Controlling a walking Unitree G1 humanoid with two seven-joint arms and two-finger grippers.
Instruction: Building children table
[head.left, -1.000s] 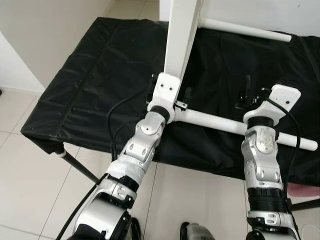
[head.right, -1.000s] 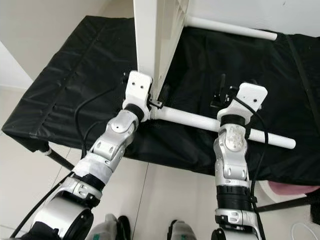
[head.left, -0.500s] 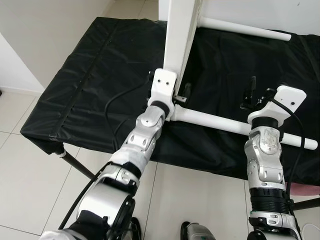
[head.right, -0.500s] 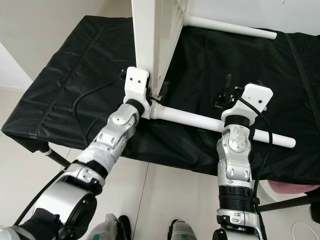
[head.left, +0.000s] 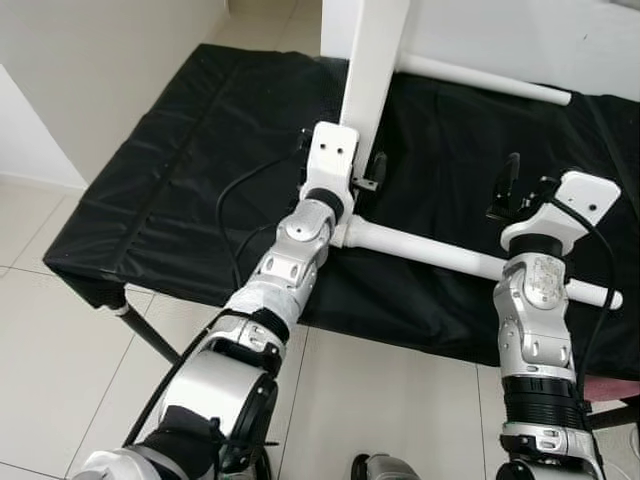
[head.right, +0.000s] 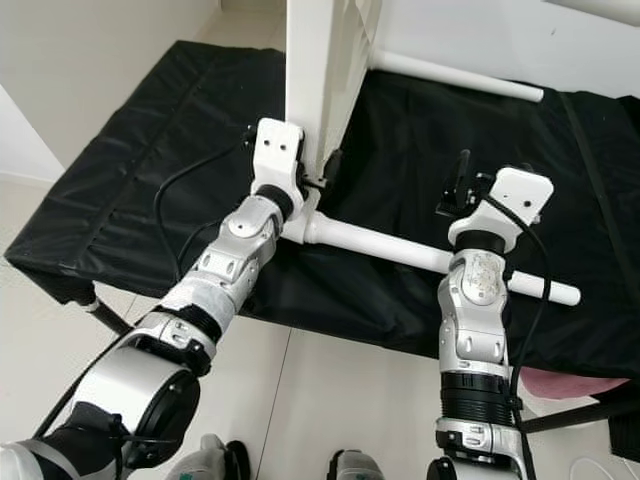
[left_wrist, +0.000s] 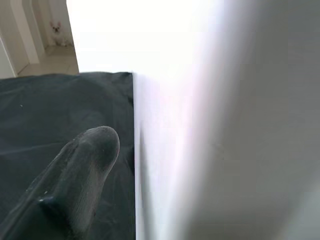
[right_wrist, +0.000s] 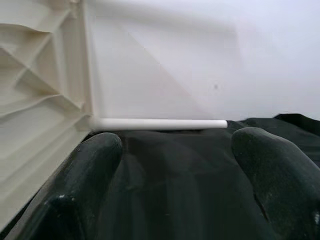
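— Where do we have the white tabletop (head.left: 372, 70) right now?

— It stands on edge on the black-covered counter (head.left: 170, 190), about midway along it, rising out of the top of the head views. One white leg (head.left: 455, 258) juts from its lower corner toward the counter's right end, running just inside the near edge; a second leg (head.left: 485, 78) sticks out the same way along the far edge.

— And our left hand (head.left: 362, 172)?

— It sits at that lower corner, right where the near leg meets the panel. From the wrist we see one black finger (left_wrist: 75, 180) close beside the white face of the panel, dark cloth behind it. The other finger is hidden, so we cannot tell whether the hand grips the panel or only rests against it.

— Our right hand (head.right: 458, 185)?

— It hovers above the near leg's outer half, toward the right end of the counter, holding nothing. Its two fingers (right_wrist: 90, 175) are spread wide, with black cloth between them and the far leg and the ribbed underside of the tabletop beyond.

— Anything else around?

— Pale floor tiles (head.left: 60, 340) lie below the counter's near edge.
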